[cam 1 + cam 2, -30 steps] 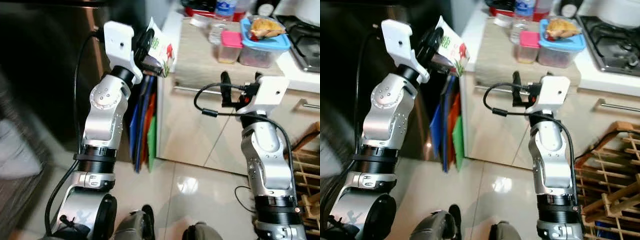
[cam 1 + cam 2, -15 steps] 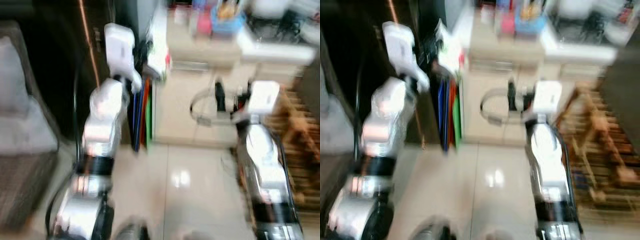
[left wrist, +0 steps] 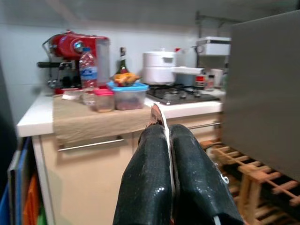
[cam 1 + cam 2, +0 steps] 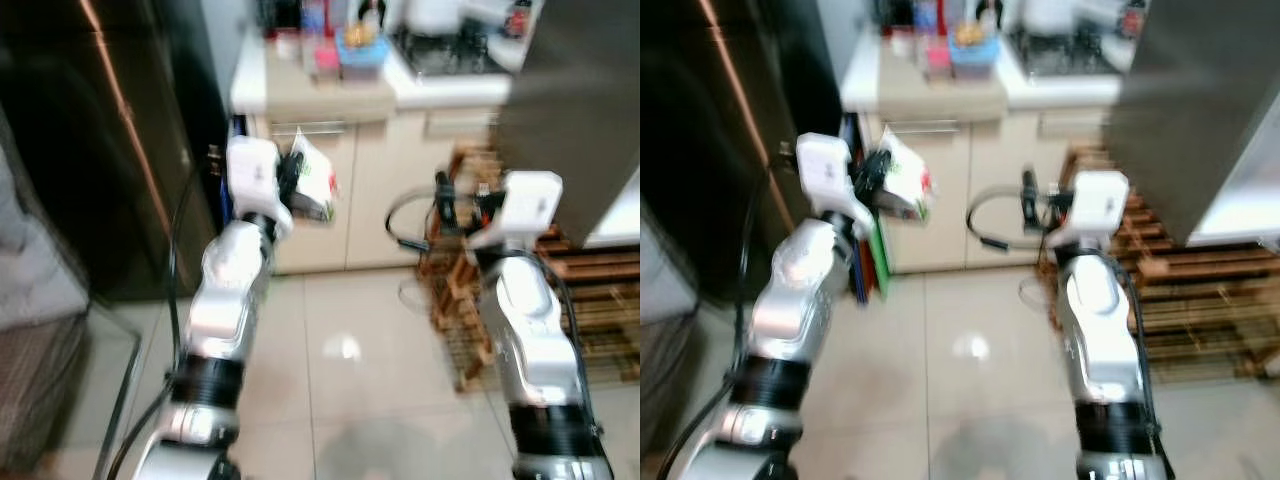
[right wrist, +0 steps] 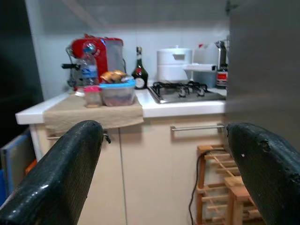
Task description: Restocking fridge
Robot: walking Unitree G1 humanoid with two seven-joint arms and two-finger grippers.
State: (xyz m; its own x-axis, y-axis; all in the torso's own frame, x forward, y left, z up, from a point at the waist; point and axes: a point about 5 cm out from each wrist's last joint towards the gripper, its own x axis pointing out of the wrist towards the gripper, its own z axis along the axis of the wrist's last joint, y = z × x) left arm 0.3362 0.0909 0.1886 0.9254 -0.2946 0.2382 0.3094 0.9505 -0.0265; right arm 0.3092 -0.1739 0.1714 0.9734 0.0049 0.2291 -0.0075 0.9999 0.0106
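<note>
Left pincer [image 4: 296, 172] clamped on a white packet [image 4: 314, 183], held high near the far counter [image 4: 330, 95]. Right pincer [image 5: 164, 173] spread wide, empty. Carry steadily — keep the packet upright.

A white bench [image 3: 33, 123] runs across the upper middle of the frame, a beige mat [image 3: 89, 122] draped over its front edge. On the mat stand a blue-lidded tub [image 3: 127, 96], a pink-lidded jar [image 3: 103, 100] and a water bottle [image 3: 88, 75]; behind them, a red coffee machine [image 3: 77, 49].
</note>
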